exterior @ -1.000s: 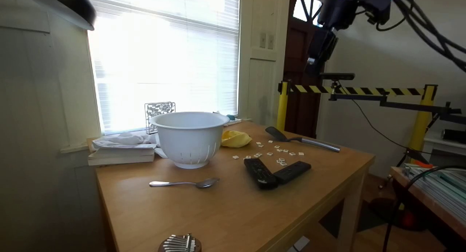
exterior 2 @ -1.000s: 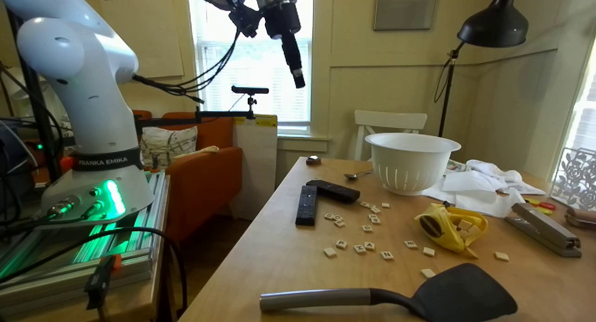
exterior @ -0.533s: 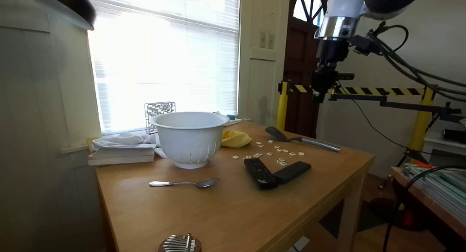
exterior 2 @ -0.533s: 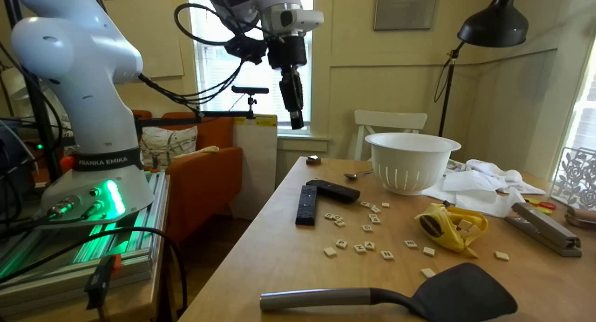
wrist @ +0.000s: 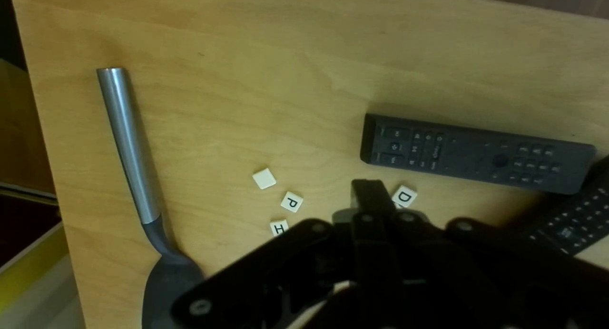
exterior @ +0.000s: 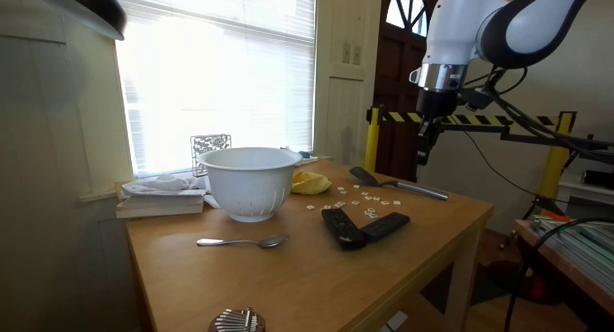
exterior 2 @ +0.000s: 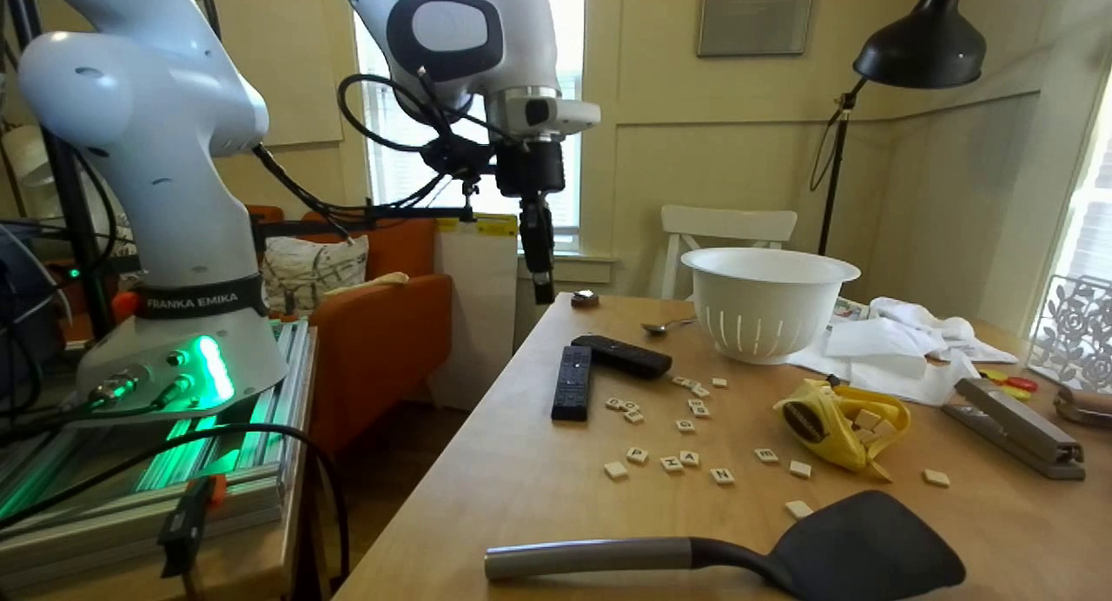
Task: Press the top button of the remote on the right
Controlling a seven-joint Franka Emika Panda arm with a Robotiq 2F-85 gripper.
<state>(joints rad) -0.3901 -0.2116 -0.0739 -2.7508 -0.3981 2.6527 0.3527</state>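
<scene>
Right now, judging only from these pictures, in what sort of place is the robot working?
Probably a home room arranged for robot work: the orange upholstered seat and white patterned cushion suggest a home, the black-and-yellow striped barrier tape a workspace.

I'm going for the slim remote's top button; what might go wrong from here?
The slim remote has small, close-set buttons, so the shut gripper may press several. That remote's end seems to touch the broader remote, so pushing might shift both. A low drift could knock the nearby D tile.
</scene>
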